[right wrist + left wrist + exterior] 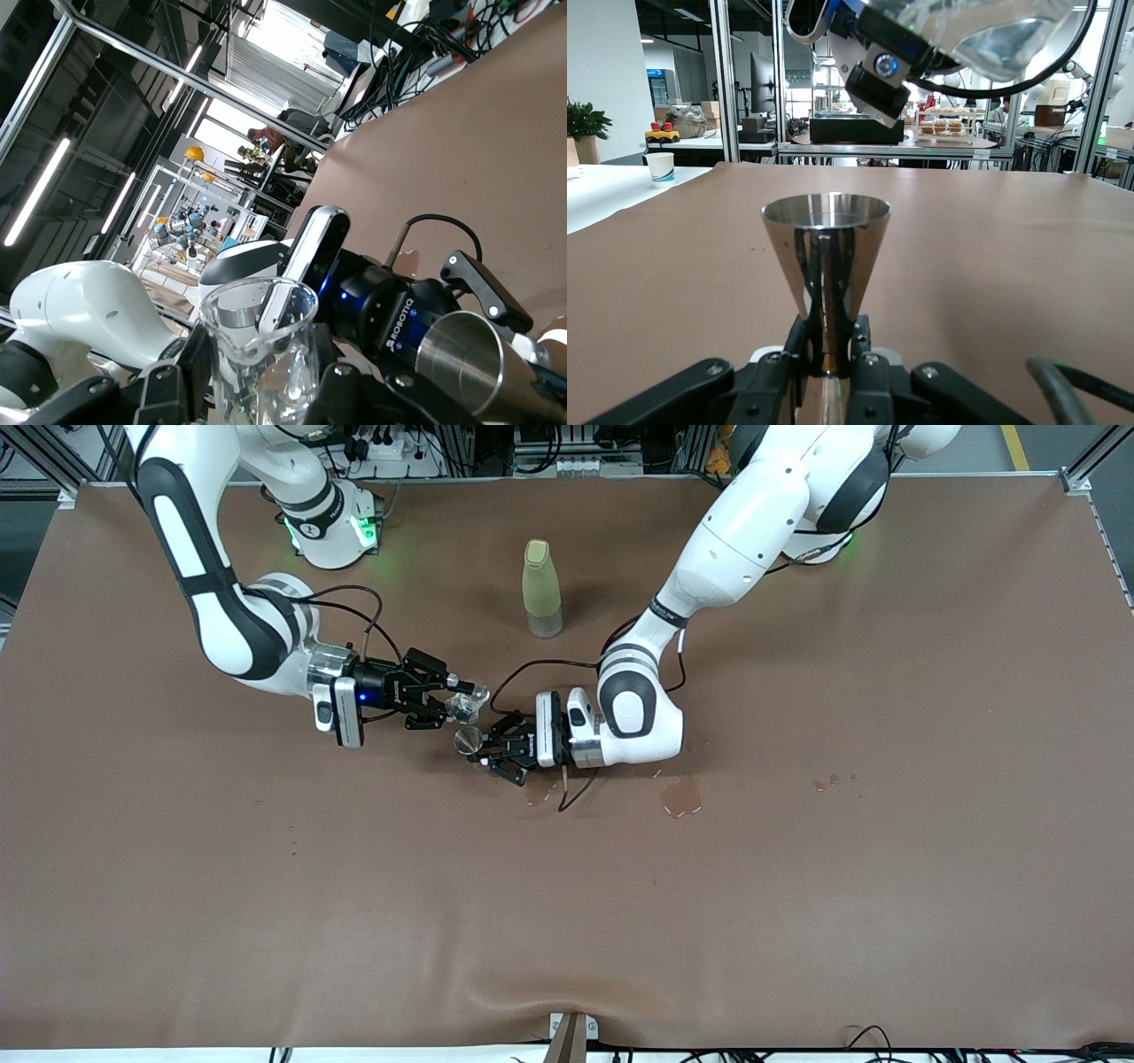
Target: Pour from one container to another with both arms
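My right gripper (459, 696) is shut on a clear glass beaker (467, 704), tipped above the middle of the table. Just below it my left gripper (479, 749) is shut on the stem of a steel cone-shaped measuring cup (467, 739). In the left wrist view the steel cup (826, 252) stands upright between the fingers (799, 350), with the tilted beaker (992, 35) overhead. In the right wrist view the beaker (261, 350) sits between the fingers (168, 381), its spout close to the steel cup (462, 359). Whether liquid is flowing I cannot tell.
A pale green bottle (541, 588) stands upright on the table farther from the front camera than the two grippers. Wet spill patches (680, 797) lie on the brown mat (354, 921) near the left arm's wrist, with small drops (833, 782) toward the left arm's end.
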You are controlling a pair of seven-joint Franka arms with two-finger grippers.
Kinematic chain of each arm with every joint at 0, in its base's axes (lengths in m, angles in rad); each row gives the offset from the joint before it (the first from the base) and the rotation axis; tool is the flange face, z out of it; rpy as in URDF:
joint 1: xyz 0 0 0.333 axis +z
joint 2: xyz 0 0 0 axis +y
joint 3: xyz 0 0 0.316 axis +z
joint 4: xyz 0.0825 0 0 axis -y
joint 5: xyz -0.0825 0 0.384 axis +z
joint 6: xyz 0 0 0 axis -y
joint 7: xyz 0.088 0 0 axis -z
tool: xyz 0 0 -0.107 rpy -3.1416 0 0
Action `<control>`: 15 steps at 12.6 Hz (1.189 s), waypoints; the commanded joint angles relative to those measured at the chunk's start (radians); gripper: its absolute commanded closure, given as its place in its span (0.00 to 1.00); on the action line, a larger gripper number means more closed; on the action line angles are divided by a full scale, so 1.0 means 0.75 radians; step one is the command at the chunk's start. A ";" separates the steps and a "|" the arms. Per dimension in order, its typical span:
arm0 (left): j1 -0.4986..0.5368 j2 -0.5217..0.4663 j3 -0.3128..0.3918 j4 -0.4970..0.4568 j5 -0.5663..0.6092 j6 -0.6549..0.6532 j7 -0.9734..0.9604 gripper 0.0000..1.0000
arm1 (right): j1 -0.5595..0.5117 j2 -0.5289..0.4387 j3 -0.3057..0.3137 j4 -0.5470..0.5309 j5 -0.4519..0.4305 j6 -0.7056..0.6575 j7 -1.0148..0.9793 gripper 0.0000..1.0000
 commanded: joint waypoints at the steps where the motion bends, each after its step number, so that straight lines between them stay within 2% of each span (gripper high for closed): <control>1: -0.009 0.014 0.007 0.031 -0.045 0.011 0.018 1.00 | -0.018 0.000 0.007 -0.008 0.029 -0.010 0.073 0.87; 10: -0.011 0.016 0.007 0.027 -0.047 0.011 0.018 1.00 | -0.027 0.004 0.009 -0.006 0.029 -0.012 0.425 0.87; 15: -0.011 0.016 0.007 0.025 -0.047 0.011 0.018 1.00 | -0.027 0.021 0.009 -0.004 0.029 -0.014 0.454 0.87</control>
